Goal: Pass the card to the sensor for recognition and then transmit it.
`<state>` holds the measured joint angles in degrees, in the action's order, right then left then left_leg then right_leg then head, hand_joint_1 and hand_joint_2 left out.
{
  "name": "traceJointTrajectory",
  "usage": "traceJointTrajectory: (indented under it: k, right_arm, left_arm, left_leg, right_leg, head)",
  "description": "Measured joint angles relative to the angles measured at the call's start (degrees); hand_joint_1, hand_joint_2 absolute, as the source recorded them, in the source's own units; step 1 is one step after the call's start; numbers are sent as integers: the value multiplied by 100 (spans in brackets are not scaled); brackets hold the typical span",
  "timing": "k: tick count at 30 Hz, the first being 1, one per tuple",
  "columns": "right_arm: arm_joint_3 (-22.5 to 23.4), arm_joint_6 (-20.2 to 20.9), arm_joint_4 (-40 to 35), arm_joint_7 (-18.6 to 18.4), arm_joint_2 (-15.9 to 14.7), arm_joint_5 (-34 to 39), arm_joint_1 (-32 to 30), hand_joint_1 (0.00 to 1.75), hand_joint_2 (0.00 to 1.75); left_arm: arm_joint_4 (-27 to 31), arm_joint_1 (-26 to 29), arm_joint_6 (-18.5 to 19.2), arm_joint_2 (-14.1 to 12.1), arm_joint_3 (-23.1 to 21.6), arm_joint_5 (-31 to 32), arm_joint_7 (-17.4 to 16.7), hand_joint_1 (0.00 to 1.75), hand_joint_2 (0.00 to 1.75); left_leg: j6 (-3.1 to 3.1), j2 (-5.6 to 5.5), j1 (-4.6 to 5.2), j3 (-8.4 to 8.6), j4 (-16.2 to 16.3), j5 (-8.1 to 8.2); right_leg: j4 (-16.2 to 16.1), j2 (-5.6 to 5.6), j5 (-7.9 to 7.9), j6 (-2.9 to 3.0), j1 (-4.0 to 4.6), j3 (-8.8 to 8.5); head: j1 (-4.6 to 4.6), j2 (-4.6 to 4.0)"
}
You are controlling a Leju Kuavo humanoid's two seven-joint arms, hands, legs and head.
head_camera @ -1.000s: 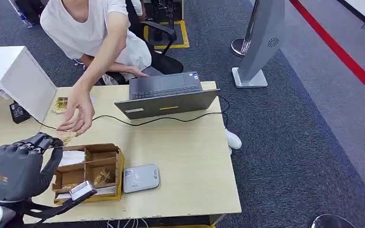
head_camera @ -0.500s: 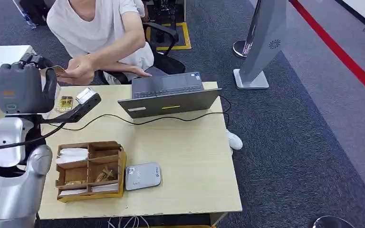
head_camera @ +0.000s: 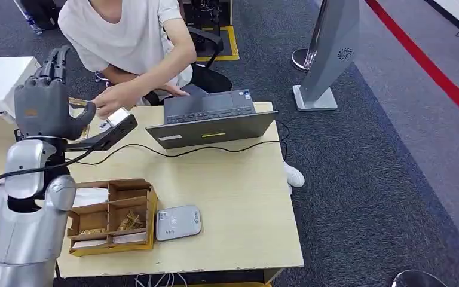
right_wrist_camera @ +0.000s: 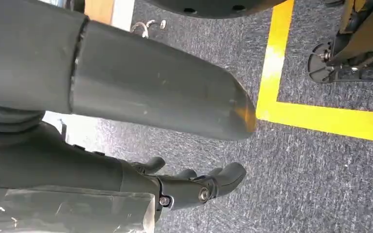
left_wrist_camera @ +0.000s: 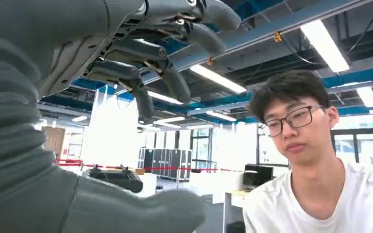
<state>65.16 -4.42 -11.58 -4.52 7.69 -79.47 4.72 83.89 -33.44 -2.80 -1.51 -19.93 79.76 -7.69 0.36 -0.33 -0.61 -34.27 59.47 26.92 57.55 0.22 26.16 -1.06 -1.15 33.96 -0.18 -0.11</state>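
My left hand [head_camera: 42,101] is raised above the table's back left corner, fingers straight and spread. The left wrist view shows that hand [left_wrist_camera: 77,43] with nothing between its fingers, facing a seated person [left_wrist_camera: 315,160]. The person's hand [head_camera: 116,98] reaches over the table's back edge just right of mine. At its fingertips is the edge of a gold card [head_camera: 79,103]; whether it holds the card is unclear. The grey card sensor [head_camera: 178,222] lies flat near the front edge. My right hand [right_wrist_camera: 77,160] hangs over the carpet, holding nothing, thumb apart from the fingers.
A wooden divided box [head_camera: 110,216] with gold cards stands left of the sensor. An open laptop [head_camera: 210,119] sits at the back with a black cable [head_camera: 215,149] running across the table [head_camera: 239,203]. A white box [head_camera: 0,84] is at the far left. A grey kiosk stand [head_camera: 329,54] is on the carpet.
My left arm rose from beside the box, with a gold card in its fingers half a second ago. The person's hand met it there; now my fingers are spread and empty.
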Motion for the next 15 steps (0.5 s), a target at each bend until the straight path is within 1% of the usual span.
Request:
traceJointTrajectory:
  k: [8,10,12,14,15]
  right_arm:
    - [0,4,4,-57,0,15,-11,0,0]
    - [0,9,4,-59,0,57,-13,0,0]
    - [2,31,9,-55,2,136,-18,0,0]
    - [4,33,9,-55,11,144,-43,0,0]
    - [4,44,11,-61,22,144,-55,0,0]
  left_arm:
    - [0,50,35,-35,81,-72,-2,0,175]
    - [24,121,11,-103,107,-151,7,0,175]
    - [153,331,-55,-296,195,-337,66,0,175]
    - [269,637,-204,-628,471,-606,102,0,175]
    - [273,783,-323,-819,692,-808,180,0,175]
  left_leg:
    - [0,-1,1,-3,0,0]
    - [0,1,1,-5,-1,0]
    - [-4,20,1,0,-4,4]
    - [-9,42,0,0,-10,10]
    - [-19,51,-2,3,-13,16]
  right_leg:
    - [0,-1,0,0,-1,-1]
    - [1,0,0,0,-1,-2]
    - [3,19,0,0,-1,0]
    - [7,43,1,3,0,-1]
    - [10,51,6,11,0,0]
  head:
    - [2,0]
    - [4,-2]
    - [2,0]
    - [2,0]
    - [4,0]
